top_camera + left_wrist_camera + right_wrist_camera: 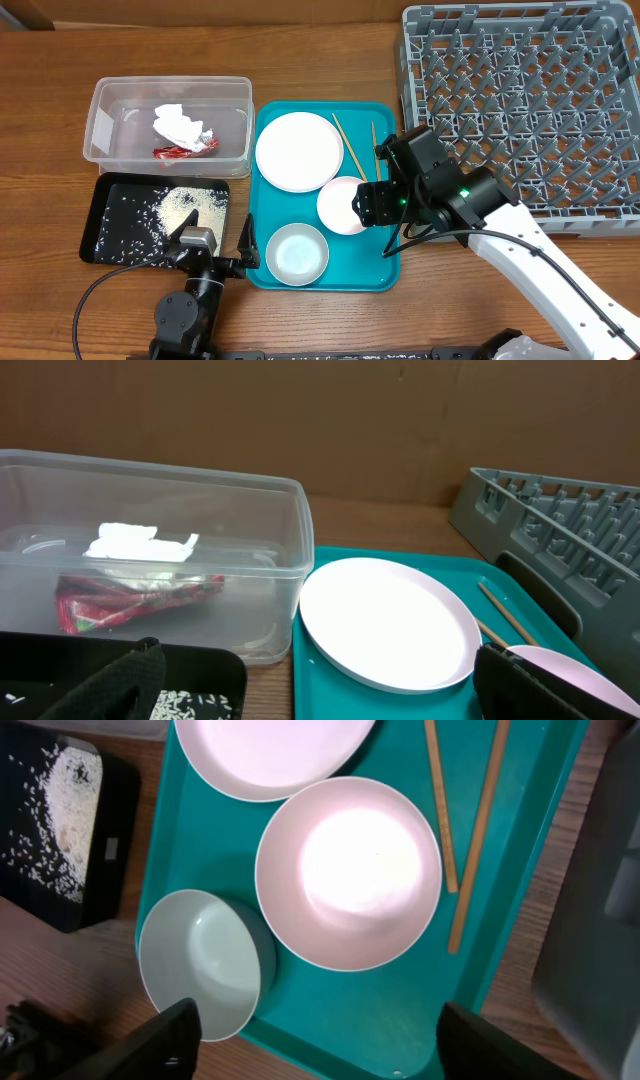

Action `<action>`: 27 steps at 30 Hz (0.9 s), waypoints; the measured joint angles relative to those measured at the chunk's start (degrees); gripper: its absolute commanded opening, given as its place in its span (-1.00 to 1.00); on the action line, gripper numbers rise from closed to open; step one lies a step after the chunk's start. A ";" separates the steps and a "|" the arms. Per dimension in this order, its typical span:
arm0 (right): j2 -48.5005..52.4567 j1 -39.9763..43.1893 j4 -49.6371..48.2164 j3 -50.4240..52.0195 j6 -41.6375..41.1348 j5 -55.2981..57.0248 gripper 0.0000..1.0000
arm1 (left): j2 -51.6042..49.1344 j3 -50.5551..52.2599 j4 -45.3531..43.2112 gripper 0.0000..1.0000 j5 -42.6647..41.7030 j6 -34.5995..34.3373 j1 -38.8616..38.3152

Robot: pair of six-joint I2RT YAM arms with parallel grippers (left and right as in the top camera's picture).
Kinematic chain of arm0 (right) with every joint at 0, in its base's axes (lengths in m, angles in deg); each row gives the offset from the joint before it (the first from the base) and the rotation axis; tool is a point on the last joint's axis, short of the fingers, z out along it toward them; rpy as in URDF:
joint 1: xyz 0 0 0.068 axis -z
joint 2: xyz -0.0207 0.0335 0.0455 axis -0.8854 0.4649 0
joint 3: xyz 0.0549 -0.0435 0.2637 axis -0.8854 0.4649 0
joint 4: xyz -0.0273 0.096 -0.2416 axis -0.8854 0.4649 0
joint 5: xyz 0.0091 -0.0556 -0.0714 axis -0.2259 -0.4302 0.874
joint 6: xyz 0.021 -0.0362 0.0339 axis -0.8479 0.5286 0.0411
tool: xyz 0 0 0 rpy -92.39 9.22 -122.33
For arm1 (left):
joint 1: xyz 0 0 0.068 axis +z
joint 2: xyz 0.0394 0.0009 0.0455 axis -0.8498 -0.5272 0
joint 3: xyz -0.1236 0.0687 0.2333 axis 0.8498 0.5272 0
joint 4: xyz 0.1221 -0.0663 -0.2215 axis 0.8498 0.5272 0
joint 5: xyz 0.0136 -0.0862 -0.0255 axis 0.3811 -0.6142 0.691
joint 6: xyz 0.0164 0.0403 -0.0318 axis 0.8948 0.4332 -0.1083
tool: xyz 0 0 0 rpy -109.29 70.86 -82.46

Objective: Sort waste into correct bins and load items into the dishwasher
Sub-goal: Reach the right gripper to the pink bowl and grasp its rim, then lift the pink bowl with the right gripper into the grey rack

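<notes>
The crumpled white tissue [176, 124] and the red-and-white wrapper [185, 149] lie in the clear tub [105, 100]; both also show in the left wrist view, the tissue [135, 544] and the wrapper [130, 600]. Rice grains [178, 204] lie in the black tray [110, 240]. A flat plate [298, 150], a pinkish bowl [340, 205], a small bowl [297, 254] and two chopsticks [351, 146] sit on the teal tray [330, 275]. The grey rack [520, 100] stands at the right. My left gripper [213, 246] is open and empty by the black tray. My right gripper [378, 205] is open, above the bowl [348, 870].
The rack's near wall [540, 520] rises just right of the teal tray [340, 690]. The plate [388, 622] sits at the left of the tray's far end. In the right wrist view the small bowl [200, 960] touches the pinkish bowl, and the chopsticks [440, 810] lie beside it.
</notes>
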 measured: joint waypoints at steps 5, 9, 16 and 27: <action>3.80 0.00 -2.64 0.44 -0.35 1.81 0.27 | 0.00 0.00 0.02 1.00 -0.02 0.00 0.00; 8.28 0.00 -5.16 1.70 -0.35 3.41 0.18 | 0.00 0.00 0.02 1.00 0.00 0.00 0.00; 16.28 0.02 -8.41 2.10 -0.74 6.14 0.02 | 0.00 0.00 0.00 1.00 -0.02 0.00 0.00; 21.73 0.02 -8.07 2.08 -1.86 5.79 -0.92 | 0.00 0.00 0.00 1.00 -0.02 0.00 0.00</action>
